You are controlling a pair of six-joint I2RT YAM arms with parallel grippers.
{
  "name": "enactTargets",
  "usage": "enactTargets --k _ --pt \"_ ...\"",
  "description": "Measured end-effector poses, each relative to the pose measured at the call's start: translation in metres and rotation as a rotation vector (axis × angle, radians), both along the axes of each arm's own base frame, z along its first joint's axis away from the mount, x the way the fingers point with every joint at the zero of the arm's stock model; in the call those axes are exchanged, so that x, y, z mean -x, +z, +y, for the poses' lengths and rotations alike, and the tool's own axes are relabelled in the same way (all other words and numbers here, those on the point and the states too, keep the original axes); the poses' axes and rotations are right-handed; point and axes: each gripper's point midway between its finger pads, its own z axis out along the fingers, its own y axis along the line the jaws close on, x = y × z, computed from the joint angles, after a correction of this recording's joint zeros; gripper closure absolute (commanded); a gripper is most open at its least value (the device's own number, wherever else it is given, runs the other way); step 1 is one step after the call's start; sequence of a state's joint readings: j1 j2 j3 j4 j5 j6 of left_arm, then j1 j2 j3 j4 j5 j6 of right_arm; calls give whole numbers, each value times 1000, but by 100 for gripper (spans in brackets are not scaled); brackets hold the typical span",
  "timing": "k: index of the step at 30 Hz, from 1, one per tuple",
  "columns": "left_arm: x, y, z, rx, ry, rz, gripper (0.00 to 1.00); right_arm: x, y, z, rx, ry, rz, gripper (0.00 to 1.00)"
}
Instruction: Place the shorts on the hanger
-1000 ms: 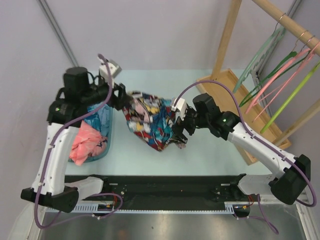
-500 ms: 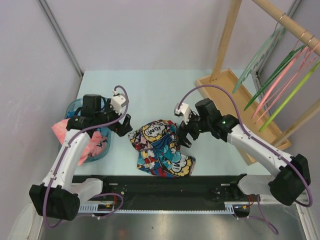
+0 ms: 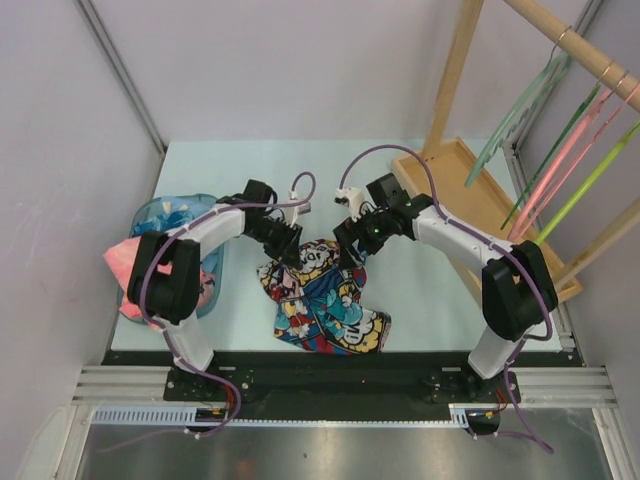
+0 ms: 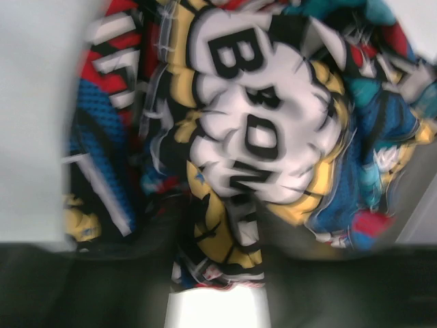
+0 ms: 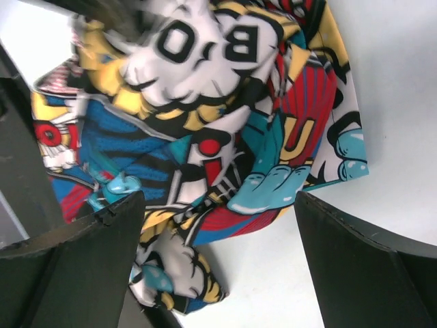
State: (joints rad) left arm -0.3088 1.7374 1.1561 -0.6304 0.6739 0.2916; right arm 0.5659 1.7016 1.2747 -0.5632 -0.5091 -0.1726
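Note:
The shorts (image 3: 322,300), in a comic-book print, lie crumpled on the pale table near the middle. My left gripper (image 3: 290,250) is down on their far left edge. In the left wrist view a fold of the shorts (image 4: 259,130) lies between the dark fingers of that gripper (image 4: 218,236). My right gripper (image 3: 350,240) hovers over the far right edge. Its jaws stand wide open in the right wrist view (image 5: 218,232), with the shorts (image 5: 205,116) and bare table between them. The lime hanger (image 3: 590,175) hangs on the rail at far right.
A blue basket (image 3: 165,215) holding a pink cloth (image 3: 125,265) stands at the left edge. A wooden rack with a tray base (image 3: 470,180) stands at the back right, with pink hangers (image 3: 560,160) on its rail. A black rail (image 3: 320,365) runs along the near edge.
The shorts dropped from a lifted bundle to the table. Both arms swung in toward their far edge, and the left gripper began closing on a fold. The right gripper stayed open.

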Motion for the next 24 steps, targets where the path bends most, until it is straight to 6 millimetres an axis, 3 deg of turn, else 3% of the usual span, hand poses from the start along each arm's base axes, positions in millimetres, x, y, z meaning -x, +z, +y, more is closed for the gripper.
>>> enactTargets --k 1,3,6,8,12,14,16,18,19,22,23,24 --pt "3 -3 -4 10 -18 40 100 -1 6 1 -4 3 0 2" --pt "6 1 -9 22 -39 105 100 -4 18 4 -14 6 -10 0" --pt "-11 27 -16 43 -61 93 100 -4 35 4 -28 7 -35 0" --pt "-36 66 -23 73 -67 5 100 2 46 -1 -32 -1 -42 0" --pt "-85 178 -36 151 -87 -306 100 8 79 -11 -73 -56 -73 0" --pt "-88 219 -38 169 -117 -425 100 6 91 -19 -94 -96 -89 0" --pt "-75 245 -39 165 -172 -515 100 0 102 -33 -109 -155 -106 0" --pt "-49 250 -43 150 -251 -549 100 -5 109 -45 -118 -200 -120 0" --pt "-27 244 -47 131 -317 -561 98 -8 112 -53 -120 -226 -131 0" --pt "42 196 -52 80 -491 -506 53 -11 114 -64 -119 -255 -147 0" --pt "75 163 -51 49 -573 -461 30 -10 113 -66 -115 -252 -150 0" --pt "97 140 -46 21 -627 -425 25 -8 110 -67 -111 -246 -150 0"
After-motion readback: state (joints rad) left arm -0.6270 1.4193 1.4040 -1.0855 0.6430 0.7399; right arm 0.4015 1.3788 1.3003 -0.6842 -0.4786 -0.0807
